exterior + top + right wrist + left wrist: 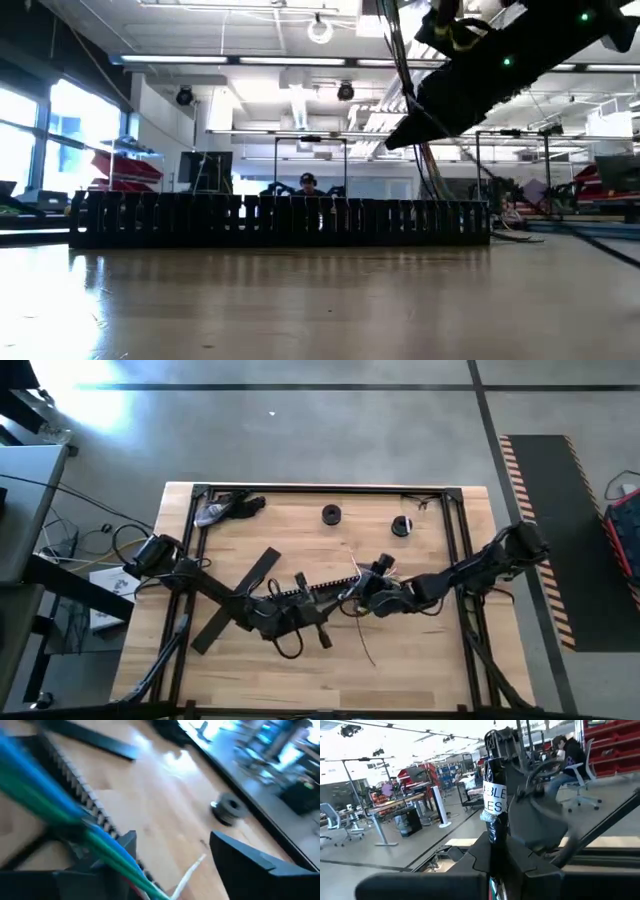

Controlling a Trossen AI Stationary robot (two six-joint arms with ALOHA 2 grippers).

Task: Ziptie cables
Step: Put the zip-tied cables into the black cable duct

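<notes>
A pale wooden surface [420,650] with a black metal frame stands on a grey concrete workshop floor. Across its middle lies a long black slotted channel bar [310,589]. At the bar's right end sits a loose bundle of thin pale, green and blue cables [357,582], some strands trailing toward the near edge. The right end effector [372,592] is at that spot, its fingers spread apart around the cables in the wrist view. The left end effector [285,608] is low by the bar's left part, gripping the cables by their black-wrapped end with a white label [494,800]. Two small black round spools [331,514] lie toward the far side.
</notes>
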